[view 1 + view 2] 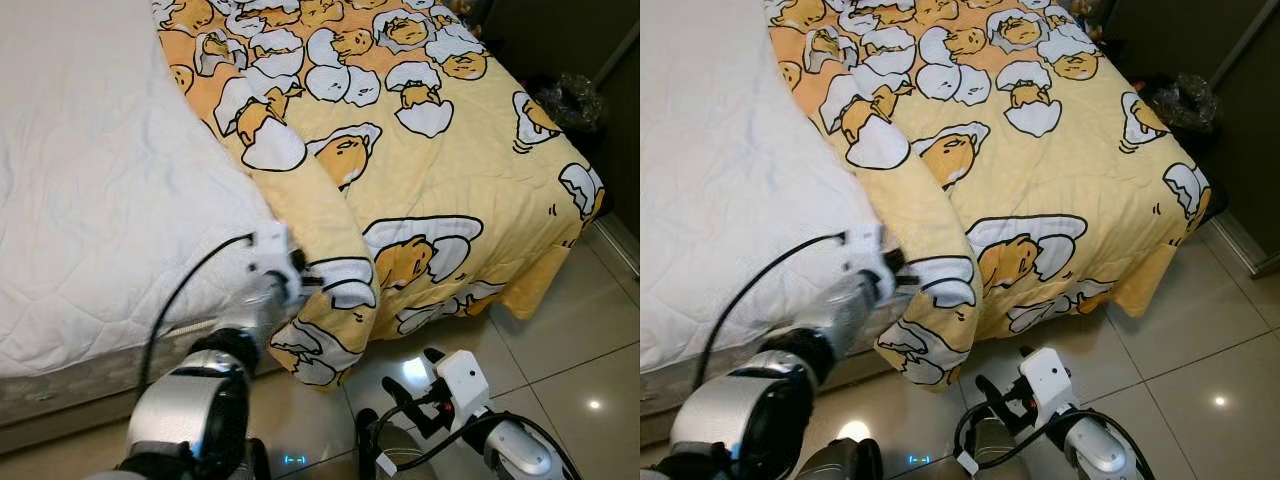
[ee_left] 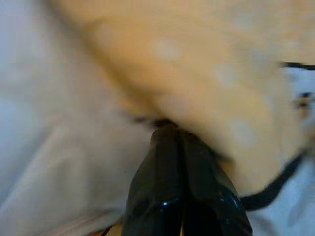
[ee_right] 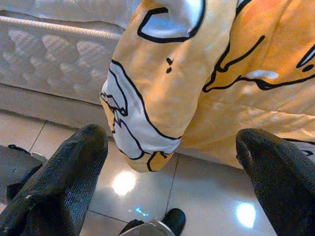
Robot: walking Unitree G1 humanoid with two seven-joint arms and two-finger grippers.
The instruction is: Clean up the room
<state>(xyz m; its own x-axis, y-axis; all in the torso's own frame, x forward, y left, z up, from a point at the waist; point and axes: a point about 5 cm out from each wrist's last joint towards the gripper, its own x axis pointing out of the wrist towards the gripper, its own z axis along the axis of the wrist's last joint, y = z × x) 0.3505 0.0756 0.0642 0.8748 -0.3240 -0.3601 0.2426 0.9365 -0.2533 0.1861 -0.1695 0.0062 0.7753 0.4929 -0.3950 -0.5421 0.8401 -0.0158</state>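
Left pincer (image 1: 300,278) pinched closed on the folded edge of the yellow egg-print blanket (image 1: 430,190) — contact blurred — beside the bare white mattress (image 1: 90,200); right pincer (image 3: 172,162) spread wide, empty, above the tiled floor (image 1: 560,350).

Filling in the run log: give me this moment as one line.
left gripper: shut on blanket edge | blanket: folded back, corner hanging off mattress | right gripper: open, high over floor

Home bedroom, bed (image 1: 90,200), cartoon quilt (image 1: 420,170) (egg characters), tiled floor (image 1: 590,350)
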